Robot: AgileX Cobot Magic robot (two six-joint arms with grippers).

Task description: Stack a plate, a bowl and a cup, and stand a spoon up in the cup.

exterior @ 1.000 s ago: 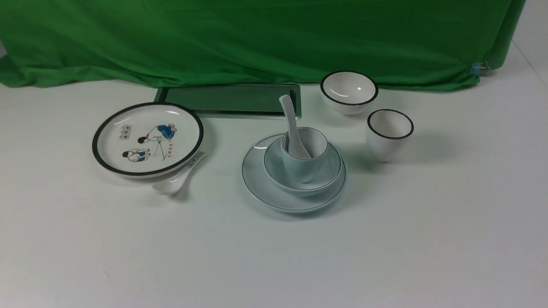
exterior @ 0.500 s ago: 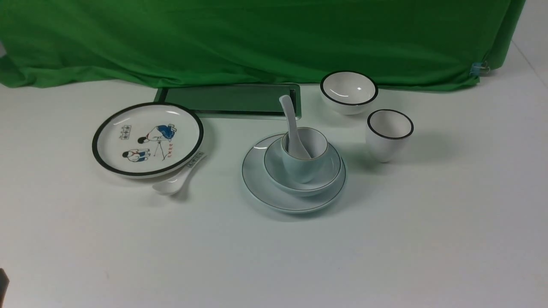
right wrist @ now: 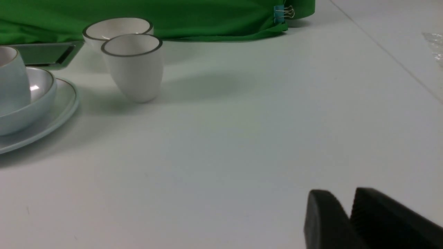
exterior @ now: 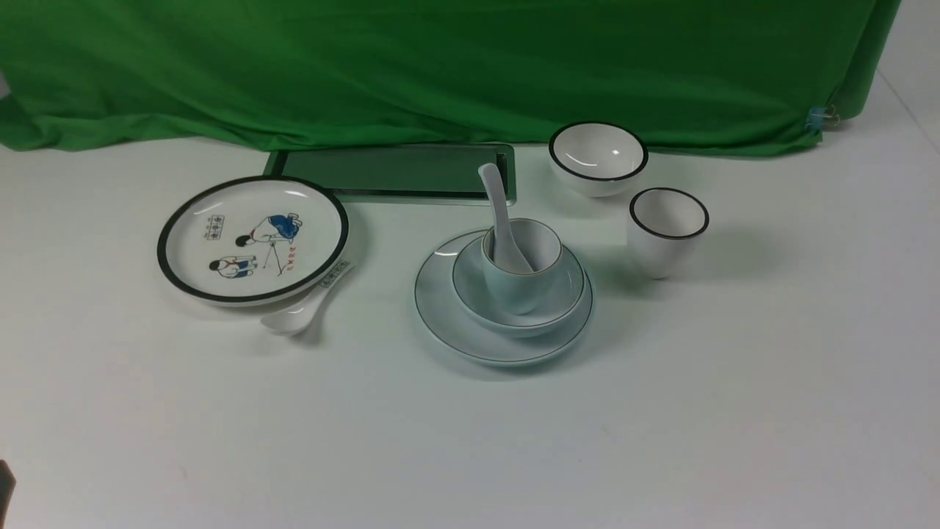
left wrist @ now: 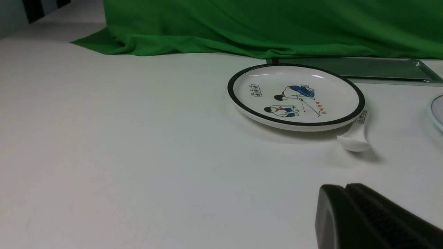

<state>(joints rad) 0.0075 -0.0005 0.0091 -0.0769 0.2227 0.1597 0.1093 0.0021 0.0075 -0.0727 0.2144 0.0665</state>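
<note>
The pale blue-green plate (exterior: 470, 334) lies at the table's middle. The pale blue-green bowl (exterior: 567, 292) sits on it, and the cup (exterior: 515, 290) stands in the bowl. The plain white spoon (exterior: 496, 197) stands in the cup, handle up and leaning to the back left. The right wrist view shows the cup (right wrist: 12, 86), bowl (right wrist: 38, 90) and plate (right wrist: 59, 110) at its edge. My left gripper (left wrist: 346, 188) is shut and empty, low over the table's front left. My right gripper (right wrist: 347, 197) is part open and empty, over the front right, far from the stack.
A black-rimmed cartoon plate (exterior: 253, 239) lies at the left, with a labelled white spoon (exterior: 305, 308) at its front edge. A black-rimmed white bowl (exterior: 598, 156) and cup (exterior: 667, 229) stand right of the stack. A dark tray (exterior: 396, 173) lies by the green cloth (exterior: 440, 66).
A dark tip of my left gripper has come into the front view's lower left edge. The dishes and spoon have not moved.
</note>
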